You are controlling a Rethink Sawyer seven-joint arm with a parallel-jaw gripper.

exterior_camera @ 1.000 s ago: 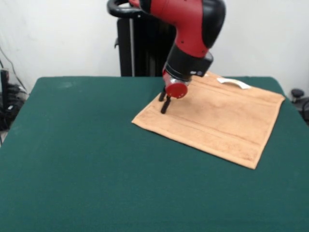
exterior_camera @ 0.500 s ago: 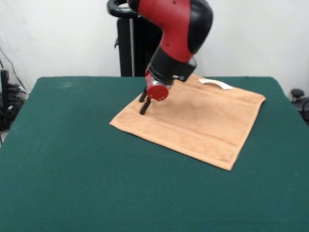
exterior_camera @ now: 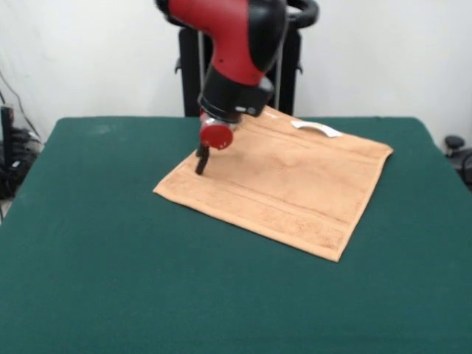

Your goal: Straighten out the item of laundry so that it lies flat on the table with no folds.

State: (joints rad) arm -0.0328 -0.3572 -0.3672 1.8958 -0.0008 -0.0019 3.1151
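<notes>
The tan-orange towel lies spread out and flat on the green table, right of centre and turned like a diamond. Its woven bands show, and its white label sticks out at the far edge. No fold shows. My gripper comes down from the red arm onto the towel near its left corner. Its dark fingers stand close together, touching the cloth there.
The black pedestal stands behind the table's far edge. Cables and dark gear sit past the left edge, and a dark object past the right edge. Bare green cloth stretches left of and in front of the towel.
My gripper has moved left across the table, and the whole towel has slid left with it, staying flat. The arm has swung left too.
</notes>
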